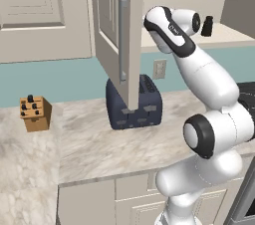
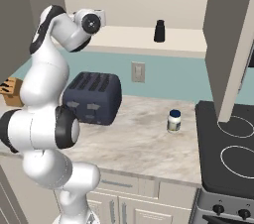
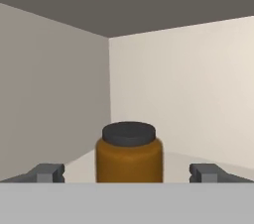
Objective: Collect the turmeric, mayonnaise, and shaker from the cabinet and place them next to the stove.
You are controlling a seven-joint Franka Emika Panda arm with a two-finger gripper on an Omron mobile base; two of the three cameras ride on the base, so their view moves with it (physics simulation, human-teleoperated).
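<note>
In the hand view the turmeric [image 3: 129, 156], a squat orange-brown jar with a dark lid, stands on the cream shelf in the cabinet's back corner. My gripper [image 3: 128, 173] is open, with one fingertip [image 3: 47, 172] on each side of the jar and clear gaps between. The black shaker [image 2: 159, 30] stands further right on the same cabinet shelf [image 2: 183, 39], also seen as the shaker [image 1: 206, 26]. The mayonnaise [image 2: 174, 121], white with a blue lid, stands upright on the counter just left of the stove [image 2: 233, 143].
The cabinet's left door [image 1: 119, 35] hangs open above a dark blue toaster [image 1: 133, 102]. The right door [image 2: 230, 44] hangs open over the stove edge. A tan knife block [image 1: 35, 113] sits at the far left. A wall outlet [image 2: 138, 72] is behind the counter.
</note>
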